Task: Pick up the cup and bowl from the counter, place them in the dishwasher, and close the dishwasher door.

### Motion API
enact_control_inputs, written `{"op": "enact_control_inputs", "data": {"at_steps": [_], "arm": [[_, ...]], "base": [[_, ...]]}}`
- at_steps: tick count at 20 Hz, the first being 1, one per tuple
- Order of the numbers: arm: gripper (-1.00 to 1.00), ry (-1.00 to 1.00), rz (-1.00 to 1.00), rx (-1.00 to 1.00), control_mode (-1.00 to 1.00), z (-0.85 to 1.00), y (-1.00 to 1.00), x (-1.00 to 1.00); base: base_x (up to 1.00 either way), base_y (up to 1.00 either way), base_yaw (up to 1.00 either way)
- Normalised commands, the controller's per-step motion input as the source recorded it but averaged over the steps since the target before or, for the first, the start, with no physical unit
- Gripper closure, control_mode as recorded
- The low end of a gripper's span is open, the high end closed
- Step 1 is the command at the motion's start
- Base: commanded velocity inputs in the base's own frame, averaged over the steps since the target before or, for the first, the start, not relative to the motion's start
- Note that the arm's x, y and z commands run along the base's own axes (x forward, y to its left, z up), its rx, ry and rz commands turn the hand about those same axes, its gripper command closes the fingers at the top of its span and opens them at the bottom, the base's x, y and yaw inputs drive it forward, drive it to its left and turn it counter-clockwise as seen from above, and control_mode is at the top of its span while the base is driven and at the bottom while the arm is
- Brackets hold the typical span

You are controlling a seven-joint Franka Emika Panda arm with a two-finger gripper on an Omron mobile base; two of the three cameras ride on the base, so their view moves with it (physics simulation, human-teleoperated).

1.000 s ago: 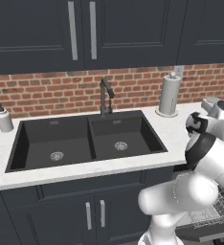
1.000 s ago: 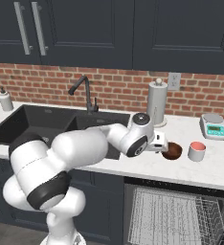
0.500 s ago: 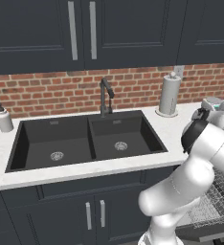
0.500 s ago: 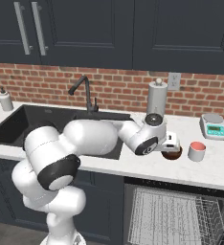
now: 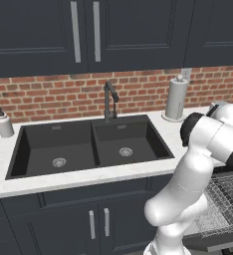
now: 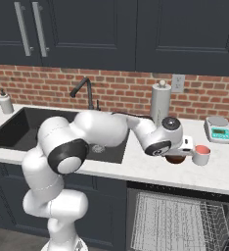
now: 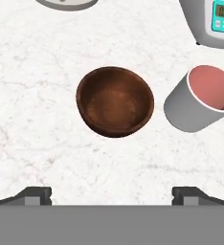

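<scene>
The small dark reddish-brown bowl (image 7: 115, 102) sits upright on the white counter (image 7: 32, 119), in the middle of the hand view. Close beside it stands the whitish cup (image 7: 200, 98) with its salmon-red inside. My gripper (image 7: 113, 196) hovers open above the bowl, its two fingertips (image 7: 35, 195) spread wide with nothing between them. In the right base view the gripper (image 6: 181, 150) hangs just over the bowl (image 6: 175, 159), with the cup (image 6: 202, 155) to its right. Below the counter, the dishwasher's grey wire rack (image 6: 180, 220) is pulled out.
A white-and-teal kitchen scale (image 6: 217, 130) stands behind the cup, and a paper-towel roll (image 6: 160, 100) behind the bowl. The black double sink (image 5: 88, 144) with its faucet (image 5: 108, 99) lies to the left, with a soap bottle (image 5: 5, 123) at the far left. Dark cabinets hang above.
The arm has swung to the right, carrying the hand from beside the bowl to over it, close to the cup. The jaws stayed open; bowl and cup have not moved.
</scene>
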Motion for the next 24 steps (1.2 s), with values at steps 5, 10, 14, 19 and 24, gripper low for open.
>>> {"op": "enact_control_inputs", "data": {"at_steps": [5,10,14,19,24], "arm": [[-1.00,0.00,0.00,0.00,-1.00,-0.02,-0.18,0.16],[-1.00,0.00,0.02,0.00,-1.00,-0.01,-0.25,0.26],[-1.00,0.00,0.04,0.00,-1.00,0.00,-0.24,0.18],[-1.00,0.00,0.03,0.00,-1.00,0.00,-0.25,0.07],[-1.00,0.00,0.00,0.00,-1.00,-0.01,-0.06,0.17]], "base": [[0.00,0.00,0.00],[0.00,0.00,0.00],[0.00,0.00,0.00],[0.00,0.00,0.00],[0.00,0.00,0.00]]}}
